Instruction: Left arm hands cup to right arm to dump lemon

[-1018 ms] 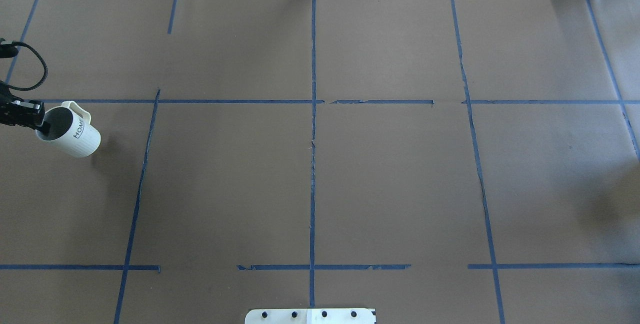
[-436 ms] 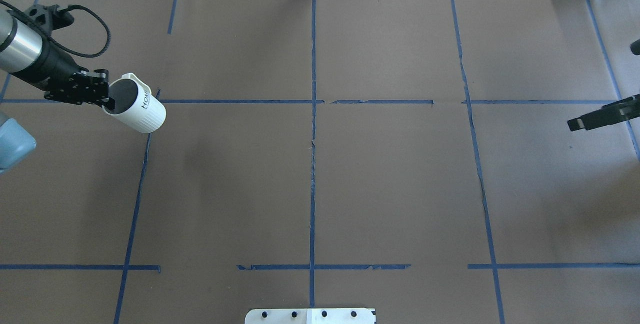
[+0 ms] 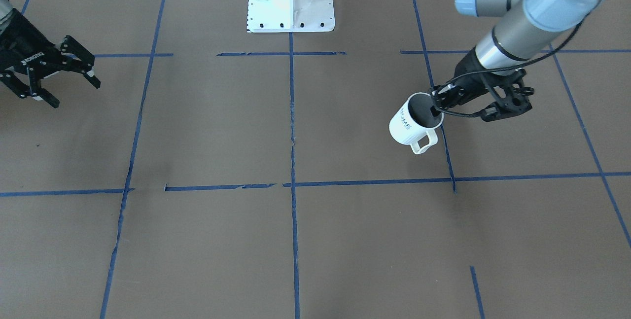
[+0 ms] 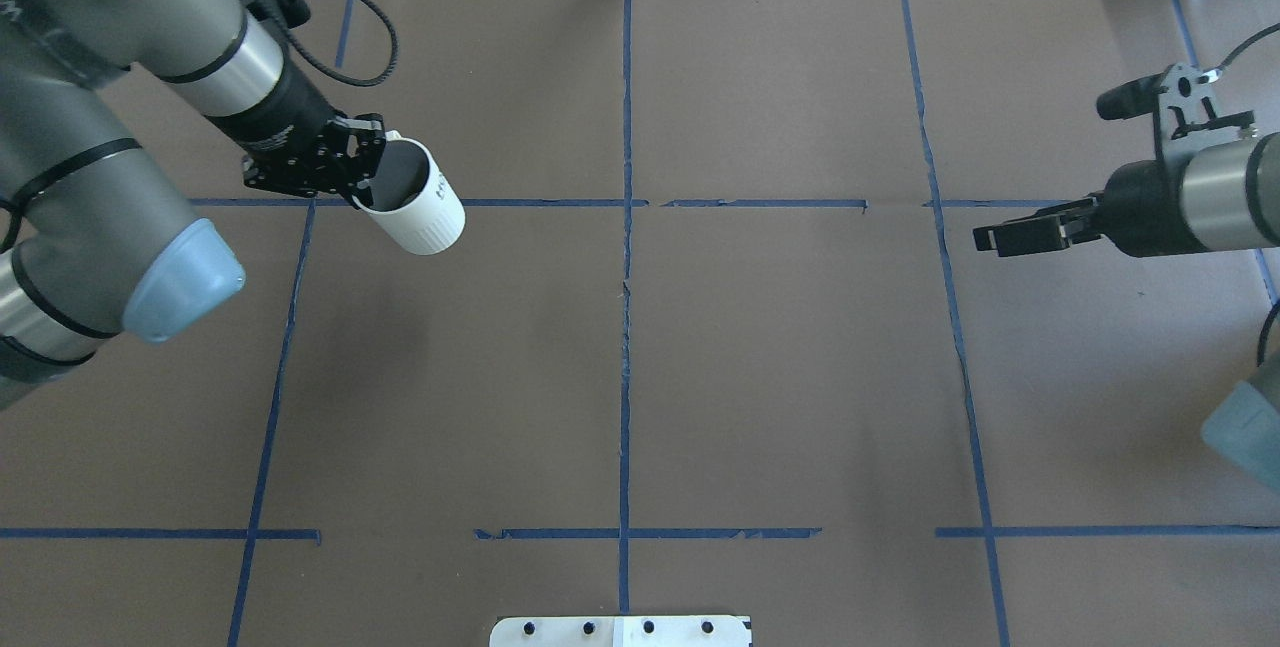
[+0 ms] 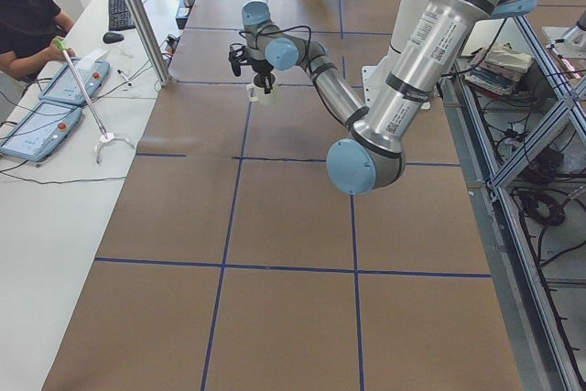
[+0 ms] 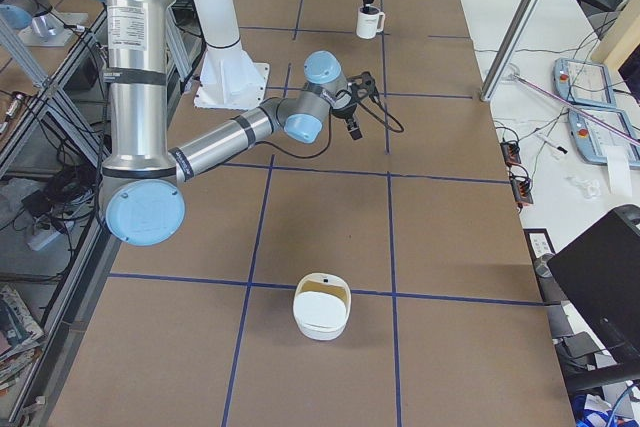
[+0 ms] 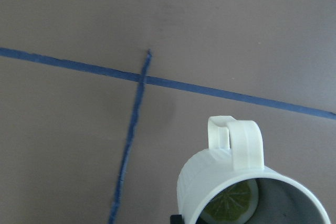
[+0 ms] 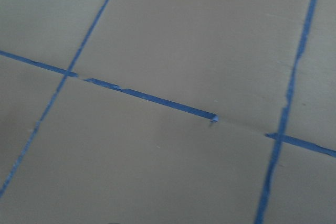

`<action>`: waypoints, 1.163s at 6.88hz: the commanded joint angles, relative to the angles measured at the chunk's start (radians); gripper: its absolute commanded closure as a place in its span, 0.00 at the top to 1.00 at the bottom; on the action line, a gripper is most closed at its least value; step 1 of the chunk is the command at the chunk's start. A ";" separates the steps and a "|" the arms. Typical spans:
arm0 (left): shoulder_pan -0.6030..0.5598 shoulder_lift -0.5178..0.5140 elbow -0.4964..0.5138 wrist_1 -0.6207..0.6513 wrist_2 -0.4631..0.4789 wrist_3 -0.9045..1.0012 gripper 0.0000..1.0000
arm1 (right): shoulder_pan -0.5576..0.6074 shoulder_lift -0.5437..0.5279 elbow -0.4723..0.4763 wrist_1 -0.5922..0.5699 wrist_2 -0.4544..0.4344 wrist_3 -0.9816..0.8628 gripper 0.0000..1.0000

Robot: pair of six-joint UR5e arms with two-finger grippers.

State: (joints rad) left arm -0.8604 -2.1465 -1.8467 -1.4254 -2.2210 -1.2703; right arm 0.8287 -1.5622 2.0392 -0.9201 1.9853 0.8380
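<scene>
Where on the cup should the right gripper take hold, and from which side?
Probably the free rim of the cup on the robot's right, coming from that side. The left gripper pinches the opposite rim, the open right gripper is on that side, and the handle points away from the robot, clear of this approach.

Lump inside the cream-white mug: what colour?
Yellow-green lemon slice, pale segment lines; left wrist view shows it best.

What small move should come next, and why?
Probably the left hand should move the mug toward the middle of the table: it grips the rim, lemon slice inside, while the open right hand hangs far off.
</scene>
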 commanded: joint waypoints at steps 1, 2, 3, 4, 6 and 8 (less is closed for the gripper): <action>0.032 -0.149 0.021 0.092 0.015 -0.175 0.00 | -0.251 0.065 0.071 0.009 -0.375 0.066 1.00; 0.040 -0.227 0.074 0.112 0.011 -0.292 0.00 | -0.408 0.097 0.081 0.007 -0.645 0.058 1.00; 0.052 -0.303 0.140 0.128 0.011 -0.352 0.00 | -0.518 0.147 0.075 0.007 -0.809 0.053 1.00; 0.069 -0.331 0.170 0.129 0.011 -0.374 0.00 | -0.567 0.195 0.072 0.007 -0.848 0.034 1.00; 0.127 -0.354 0.170 0.169 0.009 -0.380 0.00 | -0.676 0.327 -0.005 0.009 -1.126 -0.141 1.00; 0.174 -0.389 0.167 0.171 0.009 -0.429 0.00 | -0.683 0.367 -0.074 0.009 -1.204 -0.157 1.00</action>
State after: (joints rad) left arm -0.7142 -2.5192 -1.6767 -1.2575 -2.2118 -1.6776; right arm 0.1546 -1.2186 2.0029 -0.9115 0.8378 0.6962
